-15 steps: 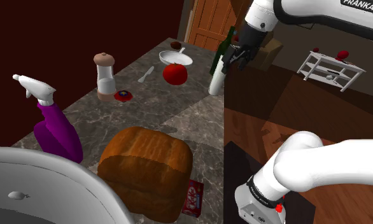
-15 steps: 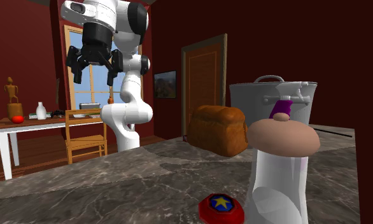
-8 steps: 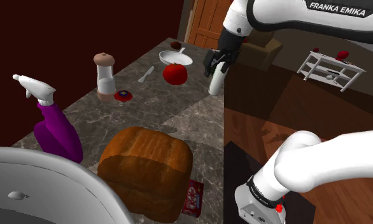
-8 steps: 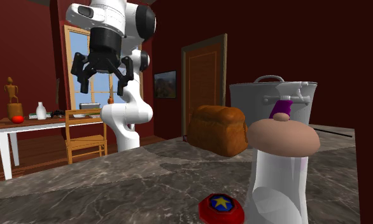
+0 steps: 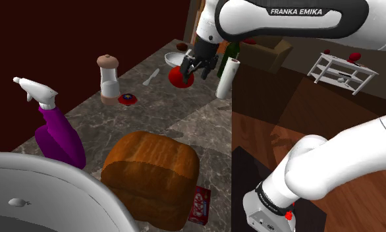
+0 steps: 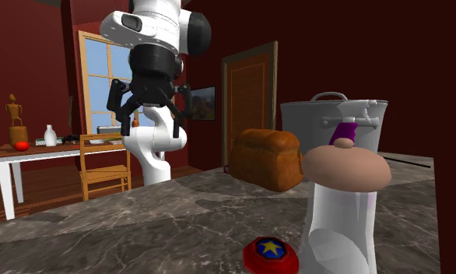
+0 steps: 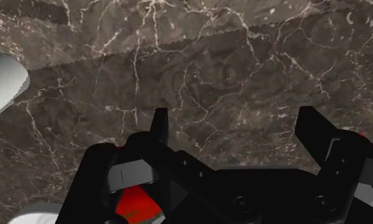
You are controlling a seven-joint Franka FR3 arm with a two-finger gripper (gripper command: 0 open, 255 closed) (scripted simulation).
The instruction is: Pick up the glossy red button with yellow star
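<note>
The red button with a yellow star (image 5: 127, 99) lies flat on the dark marble counter (image 5: 178, 112), right beside a white grinder with a tan cap (image 5: 109, 79). The same button (image 6: 271, 253) shows close up in the second exterior view, at the grinder's (image 6: 339, 202) foot. My black gripper (image 5: 199, 66) hangs open above the counter's far part, next to a red round fruit (image 5: 180, 77), well to the shoulder view's right of the button. Its spread fingers (image 6: 151, 124) hold nothing. The wrist view looks down past the gripper (image 7: 237, 127) at bare marble (image 7: 198, 57).
A purple spray bottle (image 5: 53, 125), a bread loaf (image 5: 152, 174), a large grey pot (image 5: 40, 198) and a red candy bar (image 5: 200, 204) crowd the near counter. A white bowl (image 5: 182, 60), a white cylinder (image 5: 228, 78) and a green bottle (image 5: 234, 49) stand at the far end.
The arm has swung toward the shoulder view's left and lowered, carrying the open gripper from beyond the counter's edge to above the counter by the red fruit. The objects have not moved.
</note>
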